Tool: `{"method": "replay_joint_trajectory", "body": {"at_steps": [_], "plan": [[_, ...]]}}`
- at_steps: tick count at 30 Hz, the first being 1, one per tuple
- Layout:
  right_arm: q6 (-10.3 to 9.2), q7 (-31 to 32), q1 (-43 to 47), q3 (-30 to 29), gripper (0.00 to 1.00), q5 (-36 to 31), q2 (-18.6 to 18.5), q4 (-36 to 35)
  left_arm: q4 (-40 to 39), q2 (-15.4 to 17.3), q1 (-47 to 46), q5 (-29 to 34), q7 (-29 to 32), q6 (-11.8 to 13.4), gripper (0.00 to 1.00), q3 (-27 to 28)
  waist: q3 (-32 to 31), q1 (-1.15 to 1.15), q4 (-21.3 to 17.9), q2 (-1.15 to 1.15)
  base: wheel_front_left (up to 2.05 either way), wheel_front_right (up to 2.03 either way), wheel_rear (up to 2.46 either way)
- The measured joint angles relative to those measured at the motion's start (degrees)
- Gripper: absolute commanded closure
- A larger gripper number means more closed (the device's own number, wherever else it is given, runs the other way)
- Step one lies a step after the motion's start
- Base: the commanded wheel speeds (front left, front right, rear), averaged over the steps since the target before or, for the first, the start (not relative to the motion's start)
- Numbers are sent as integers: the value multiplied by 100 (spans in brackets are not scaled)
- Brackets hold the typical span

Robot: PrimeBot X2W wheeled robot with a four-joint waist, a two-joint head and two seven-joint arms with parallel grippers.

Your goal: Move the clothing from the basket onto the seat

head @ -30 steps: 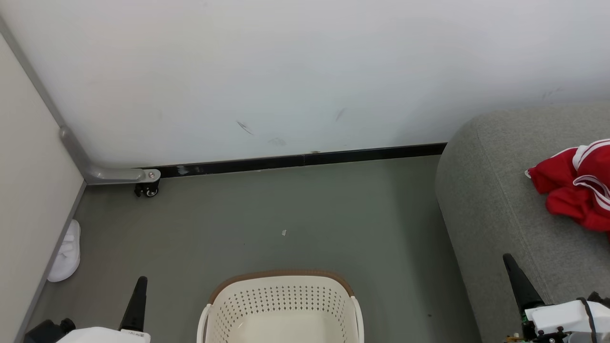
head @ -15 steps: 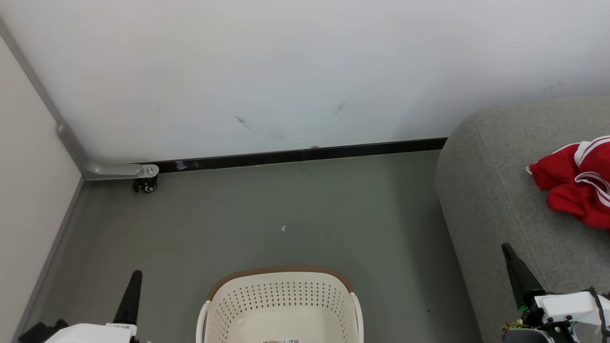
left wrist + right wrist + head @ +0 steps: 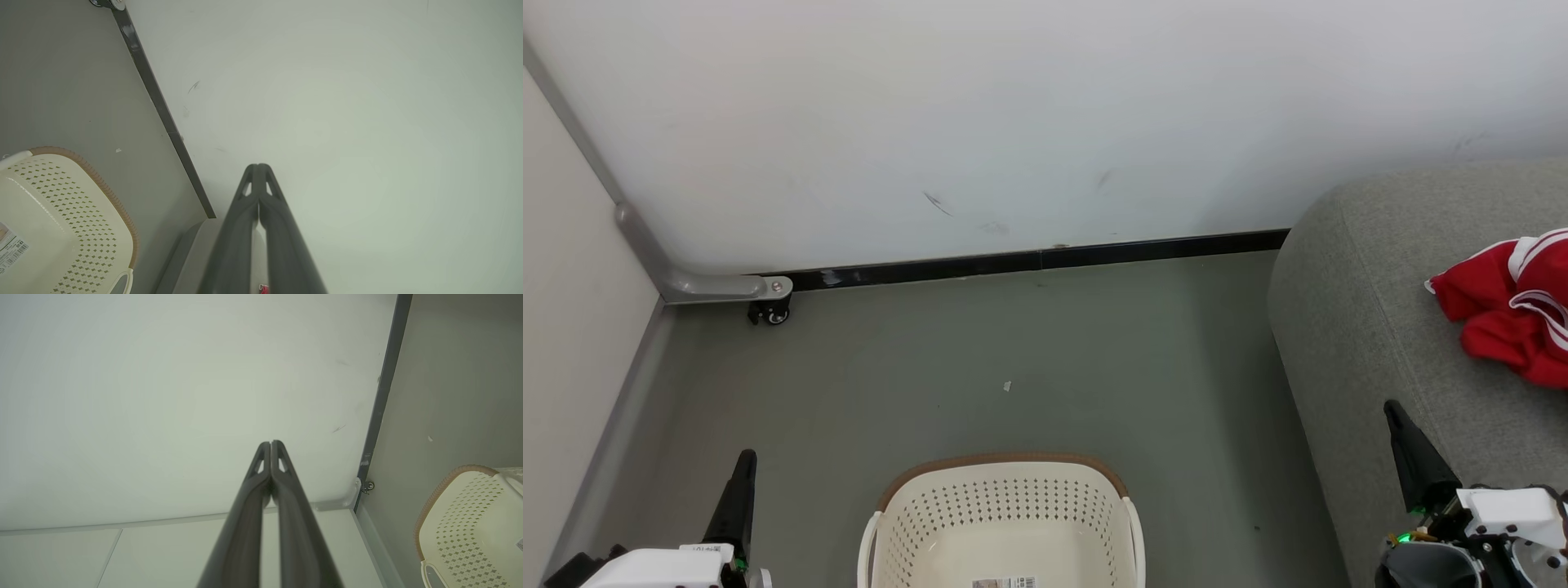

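Observation:
The cream basket (image 3: pixel 1003 523) with its brown rim stands on the floor at the bottom centre, and no clothing shows inside the visible part; a label lies on its bottom. Red clothing (image 3: pixel 1507 306) with white stripes lies crumpled on the grey seat (image 3: pixel 1372 327) at the right edge. My left gripper (image 3: pixel 742 467) is shut at the lower left, beside the basket, holding nothing. My right gripper (image 3: pixel 1395 412) is shut at the lower right, over the seat's front edge. The basket (image 3: pixel 61 220) also appears in the left wrist view, and the basket (image 3: pixel 470 522) in the right wrist view.
A white wall with a black skirting (image 3: pixel 1029 261) runs behind the grey floor. A grey panel frame with a small caster (image 3: pixel 768 310) stands at the left. A tiny white scrap (image 3: pixel 1007 385) lies on the floor beyond the basket.
The head view has shifted slightly, so more of the basket shows, and the white slipper at the left is gone from its place. Both grippers remain shut and low.

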Motion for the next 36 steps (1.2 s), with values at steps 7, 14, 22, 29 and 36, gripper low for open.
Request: {"method": "replay_joint_trajectory", "body": {"at_steps": [7, 14, 22, 29, 36], "plan": [[0, 0, -20, -3, 100, 2, 8, 1, 0, -1, 0, -9, -1, -1, 100, 2, 0, 0, 0, 0, 0, 0, 0], [0, 0, -20, -4, 100, 2, 9, 1, 0, -2, 0, -10, -1, -1, 100, 2, 1, -1, 0, 0, 0, 0, 0], [0, 1, -20, -5, 100, 2, 10, 1, -1, -2, -1, -11, -1, -1, 100, 2, 1, -1, 0, 0, 0, 0, 0], [0, 1, -20, -7, 100, 2, 10, 1, -1, -2, -1, -15, -1, -1, 100, 2, 2, -1, 0, 0, 0, 0, 0], [0, 1, -20, -8, 100, 2, 11, 1, -2, -2, -1, -16, -1, -18, 100, 2, 2, -2, 0, 0, 0, 0, 0]]}}
